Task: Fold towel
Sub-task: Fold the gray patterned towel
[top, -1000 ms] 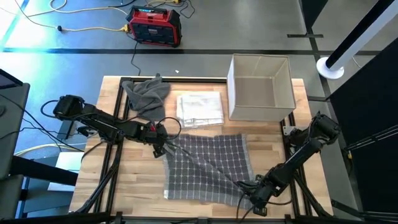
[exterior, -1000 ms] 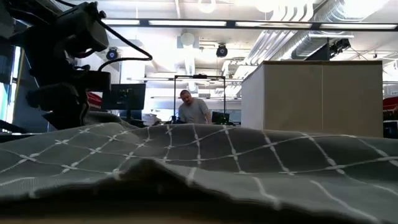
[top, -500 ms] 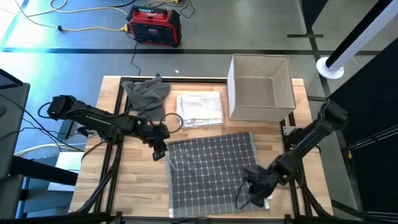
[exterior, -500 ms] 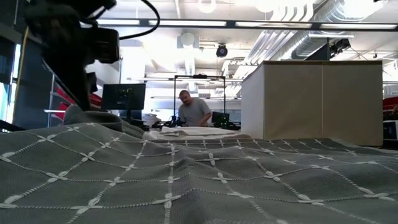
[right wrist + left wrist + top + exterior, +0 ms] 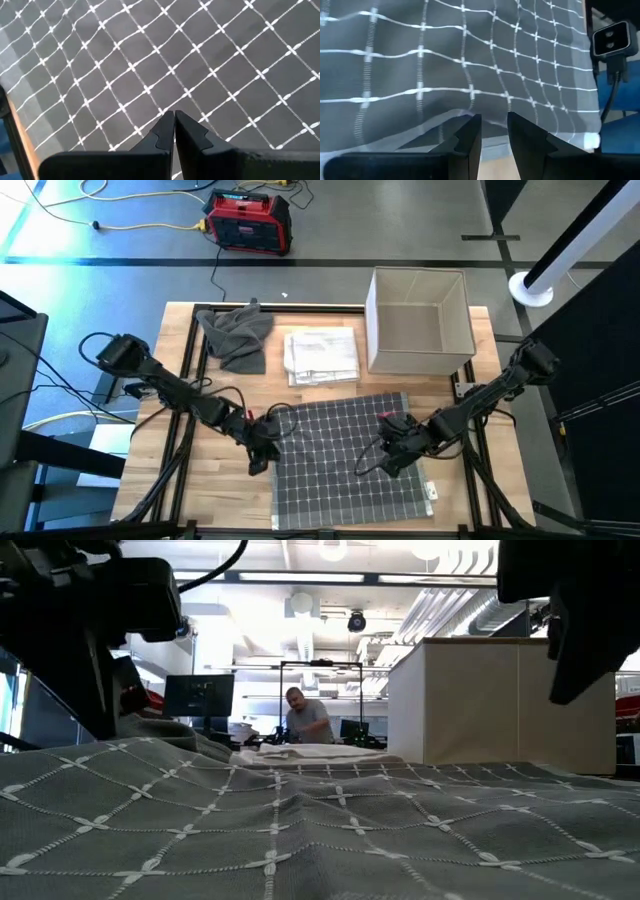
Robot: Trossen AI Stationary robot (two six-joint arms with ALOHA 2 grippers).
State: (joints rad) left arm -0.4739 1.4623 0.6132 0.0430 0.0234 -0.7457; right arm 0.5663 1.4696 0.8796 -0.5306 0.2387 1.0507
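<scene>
A dark grey cloth towel with a white grid pattern (image 5: 345, 455) lies spread flat on the near middle of the light wooden table (image 5: 480, 510). From above it reads as a plain rectangle. The low view shows what that hides: the cloth (image 5: 300, 820) is not quite flat, with gentle ripples and a soft ridge across it.

The left gripper (image 5: 262, 455) sits at the towel's left edge. Its wrist view shows the two dark fingers (image 5: 470, 137) slightly apart, with a narrow gap between them, just over the towel's edge (image 5: 470, 75) and a sliver of bare wood. The right gripper (image 5: 392, 458) hangs over the right half of the towel. Its wrist view shows its fingertips (image 5: 165, 125) pressed together with nothing between them, above the gridded cloth (image 5: 150, 65).

On the far side of the table lie a crumpled plain grey cloth (image 5: 237, 332) at the left, a folded white towel (image 5: 321, 355) in the middle, and an open beige box (image 5: 420, 320) at the right. Only the low view shows a person (image 5: 309, 720) standing far back in the room. On the floor beyond the table sits a red and black case (image 5: 248, 222).
</scene>
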